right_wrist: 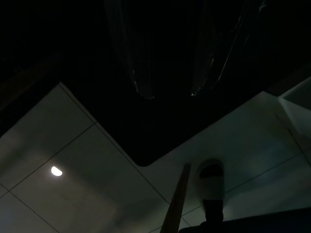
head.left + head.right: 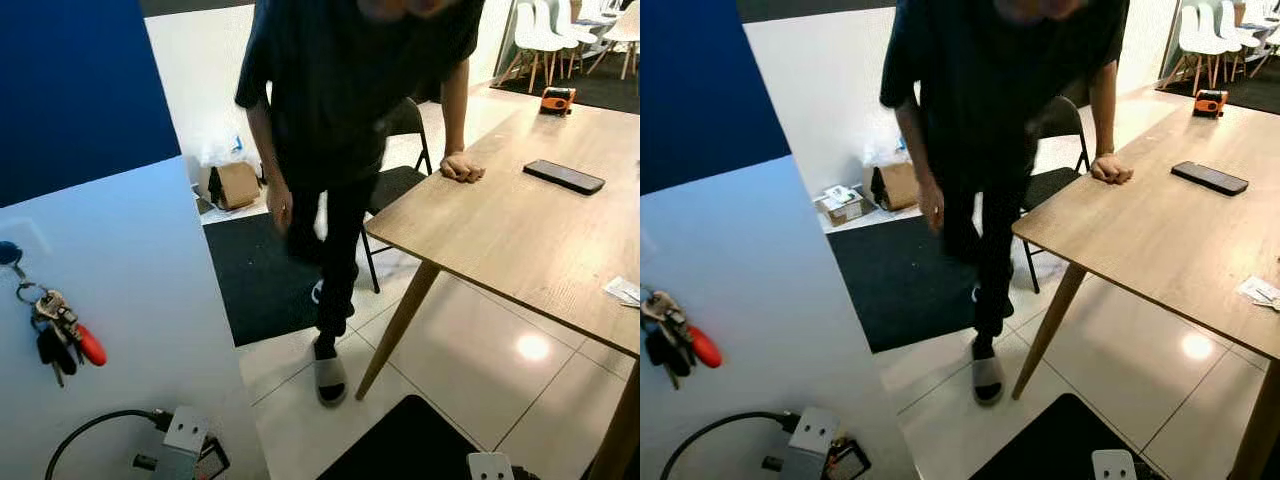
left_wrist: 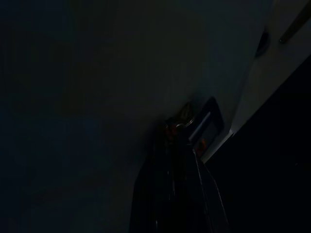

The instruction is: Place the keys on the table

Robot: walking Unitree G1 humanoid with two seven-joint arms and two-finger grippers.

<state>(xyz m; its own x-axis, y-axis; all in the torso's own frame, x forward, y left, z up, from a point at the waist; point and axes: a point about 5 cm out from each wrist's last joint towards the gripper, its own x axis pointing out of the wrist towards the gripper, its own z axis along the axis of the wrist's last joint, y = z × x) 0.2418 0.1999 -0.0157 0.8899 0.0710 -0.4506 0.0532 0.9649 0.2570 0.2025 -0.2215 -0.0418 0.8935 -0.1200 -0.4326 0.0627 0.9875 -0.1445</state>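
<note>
Nothing of the task looks done yet: at the lower left of the head views the keys (image 2: 58, 335) — a bunch with a red fob — hang against the pale wall panel (image 2: 120, 300), untouched. Both arms hang low and idle; the right tool (image 1: 167, 53) shows two fingers a narrow gap apart over dark mat and tile, while the left tool's state cannot be told in its dark view. Farther off, right of frame, the wooden table (image 2: 500, 240) carries a phone (image 2: 564, 176), with a person (image 2: 350, 110) leaning a hand (image 2: 462, 168) on its edge — fetching, carrying and setting down all remain.
</note>
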